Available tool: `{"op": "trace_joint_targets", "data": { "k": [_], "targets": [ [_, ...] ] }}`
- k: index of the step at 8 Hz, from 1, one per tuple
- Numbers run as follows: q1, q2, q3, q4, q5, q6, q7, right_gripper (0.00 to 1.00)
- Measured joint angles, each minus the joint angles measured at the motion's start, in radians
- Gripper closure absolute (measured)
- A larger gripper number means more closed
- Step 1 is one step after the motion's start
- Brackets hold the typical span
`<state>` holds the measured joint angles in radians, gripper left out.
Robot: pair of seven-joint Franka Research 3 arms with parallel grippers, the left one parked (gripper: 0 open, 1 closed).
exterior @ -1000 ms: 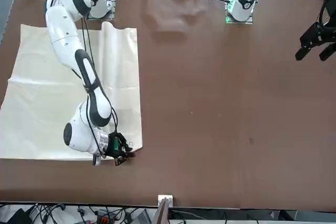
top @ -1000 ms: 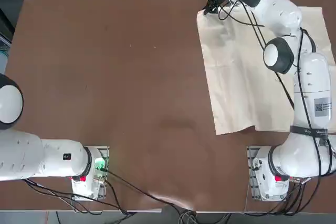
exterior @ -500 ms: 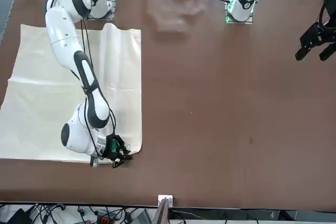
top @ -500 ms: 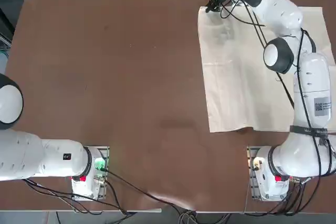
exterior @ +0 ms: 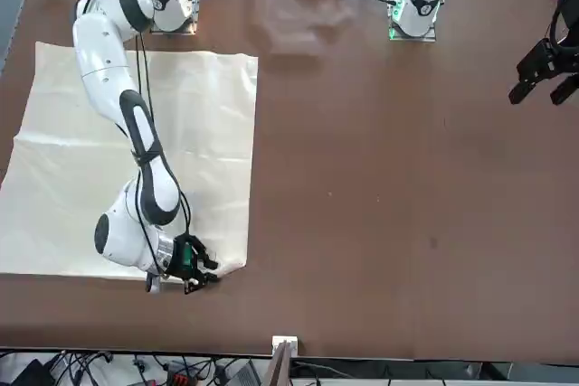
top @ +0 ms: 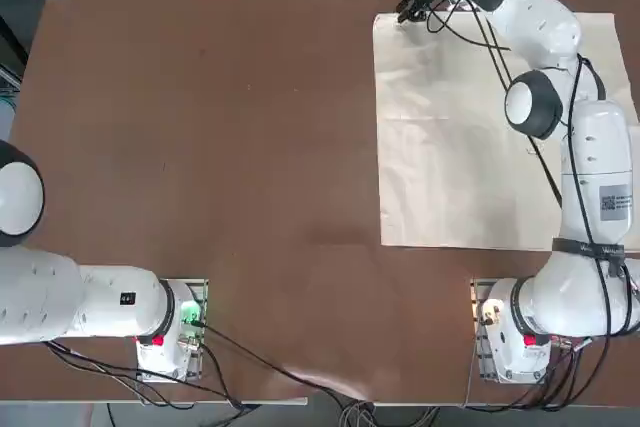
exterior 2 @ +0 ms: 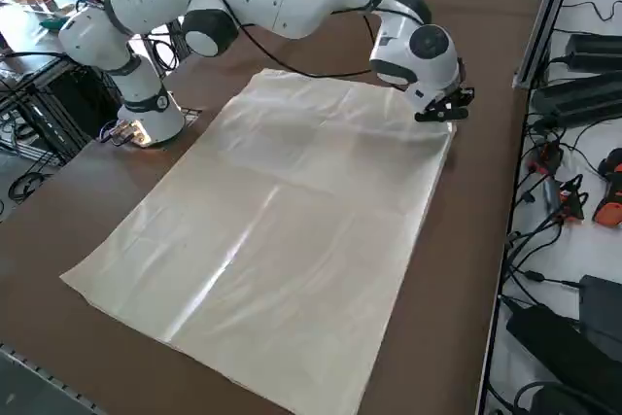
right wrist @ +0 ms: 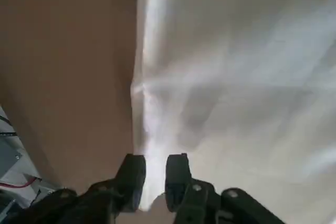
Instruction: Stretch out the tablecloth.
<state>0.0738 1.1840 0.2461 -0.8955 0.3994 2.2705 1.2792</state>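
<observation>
The tablecloth [top: 470,137] is a cream sheet lying nearly flat on the right half of the brown table [top: 200,147], with faint creases [exterior 2: 292,221]. My right gripper [top: 405,12] reaches to the cloth's far left corner, low over the table's far side. In the front view the right gripper [exterior: 204,270] sits at the corner of the tablecloth [exterior: 54,178]. From the wrist, the right gripper [right wrist: 155,174] has its fingers a narrow gap apart, and the tablecloth [right wrist: 236,77] runs into that gap at its corner. In the side view the right gripper [exterior 2: 449,109] rests by that same corner.
The far table edge lies just beyond the gripper, with cables and power bricks [exterior 2: 583,55] past it. The parked arm's black gripper [exterior: 547,70] hangs over the table's other side. The robot bases [top: 510,332] stand at the near edge.
The gripper drew the cloth's corner toward the far edge, and the folded, slanted near edge pulled out straight. The fingers have parted slightly.
</observation>
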Motion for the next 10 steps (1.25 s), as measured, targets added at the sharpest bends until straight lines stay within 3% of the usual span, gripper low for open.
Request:
{"op": "trace_joint_targets", "data": {
  "k": [3,4,7,10],
  "targets": [
    [0.000,0.000,0.000,0.002,0.000,-0.002,-0.011,0.14],
    [0.000,0.000,0.000,0.009,0.000,-0.005,-0.032,0.00],
    [-0.001,-0.044,-0.009,0.053,-0.003,-0.069,-0.126,0.00],
    [-0.035,-0.149,-0.064,0.048,-0.109,-0.183,-0.386,0.00]
  ]
}}
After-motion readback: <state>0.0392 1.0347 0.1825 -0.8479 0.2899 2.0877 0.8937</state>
